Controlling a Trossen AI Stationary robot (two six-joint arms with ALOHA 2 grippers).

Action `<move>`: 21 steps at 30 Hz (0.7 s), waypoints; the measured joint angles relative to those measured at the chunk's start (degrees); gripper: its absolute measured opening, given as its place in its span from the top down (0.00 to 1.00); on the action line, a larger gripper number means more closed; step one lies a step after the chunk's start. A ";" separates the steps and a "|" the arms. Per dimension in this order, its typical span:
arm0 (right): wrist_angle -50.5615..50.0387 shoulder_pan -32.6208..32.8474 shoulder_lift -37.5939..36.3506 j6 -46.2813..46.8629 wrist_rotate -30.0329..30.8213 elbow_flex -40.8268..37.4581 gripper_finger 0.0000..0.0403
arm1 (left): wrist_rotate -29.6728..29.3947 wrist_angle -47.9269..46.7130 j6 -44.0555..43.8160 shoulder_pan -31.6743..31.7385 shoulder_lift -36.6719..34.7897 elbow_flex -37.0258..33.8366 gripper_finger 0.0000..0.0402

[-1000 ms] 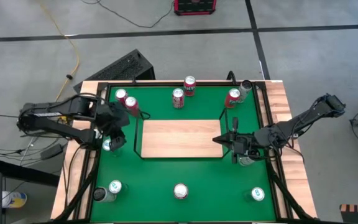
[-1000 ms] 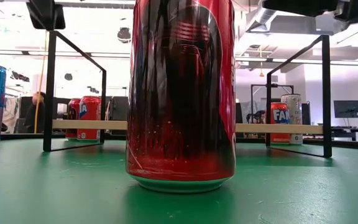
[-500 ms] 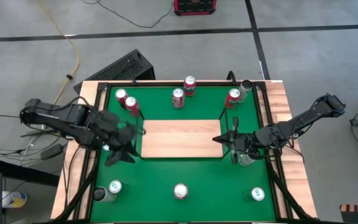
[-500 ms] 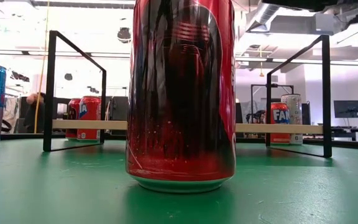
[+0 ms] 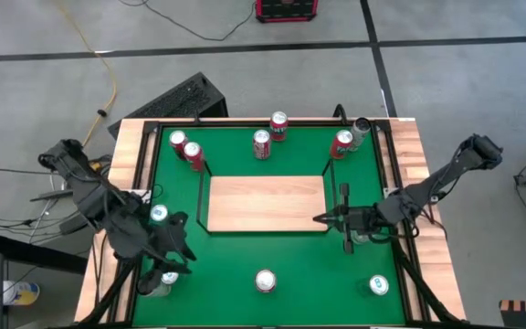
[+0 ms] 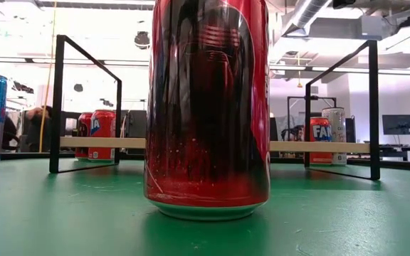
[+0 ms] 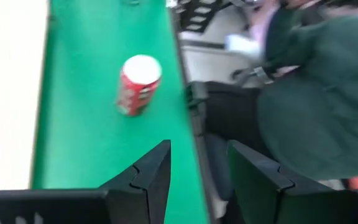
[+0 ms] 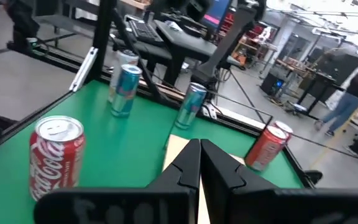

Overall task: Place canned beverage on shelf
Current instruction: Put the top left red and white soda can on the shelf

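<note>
The shelf (image 5: 266, 203), a light-wood board with black wire rails, stands mid-table with nothing on it. Cans stand around it: a blue one (image 5: 158, 214) by its left end, a red one (image 5: 264, 281) near the front edge, and several along the far edge (image 5: 261, 142). My left gripper (image 5: 176, 245) is open at the near left, past the blue can. It faces the red can (image 7: 138, 84) with nothing between its fingers (image 7: 157, 174). My right gripper (image 5: 322, 219) is shut and empty at the shelf's near right corner.
More cans stand at the near left (image 5: 167, 277) and near right (image 5: 378, 286), and one sits just behind my right gripper (image 5: 363, 236). The low view is filled by the red-and-black can (image 6: 206, 107). A blurred dark green mass (image 7: 316, 93) lies beyond the table's near edge.
My left gripper has swung away from the blue can at the shelf's left end toward the table's near edge, turning as it went. The can stays upright where it was. My right gripper has rolled and crept slightly toward the near edge.
</note>
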 joint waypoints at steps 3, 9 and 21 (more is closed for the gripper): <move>1.92 0.97 0.18 -0.24 1.07 0.08 0.91 | -4.21 -1.46 6.50 -0.21 1.79 -0.42 0.65; -14.46 5.55 -2.66 5.05 17.70 9.30 0.92 | -15.38 -1.44 23.82 3.52 1.48 -3.22 0.65; -80.77 11.40 3.12 57.01 3.82 43.17 0.93 | -12.12 14.14 39.73 16.29 -25.60 -19.75 0.65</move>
